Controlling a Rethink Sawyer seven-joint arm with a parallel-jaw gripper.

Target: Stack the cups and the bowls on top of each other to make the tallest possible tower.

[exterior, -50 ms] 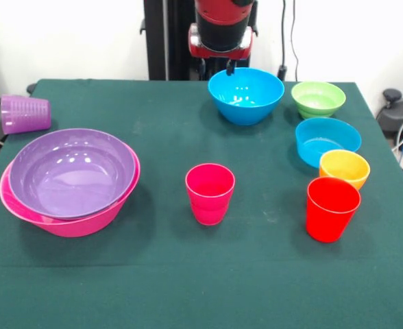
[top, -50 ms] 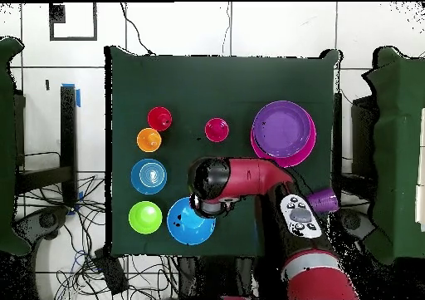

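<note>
**Purple bowl nested in pink; the rest spread over the green table**

The tower stands at the left of the front view: the purple bowl sits inside the pink bowl, whose rim shows beneath it. The magenta cup stands upright alone at mid-table. To the right, the red cup stands upright, touching or just before the orange cup; behind that come the cyan bowl and the green bowl. The large blue bowl sits at the far edge, beside the green one. The purple cup lies on its side at the far left edge.

The gripper hangs just over the blue bowl's far rim; its fingers are wide open.

The table is covered with dark green cloth. Behind it is a white wall with hanging cables; the overhead view shows a white tiled floor, loose wiring beside the table, and green-draped shapes on both sides.
</note>
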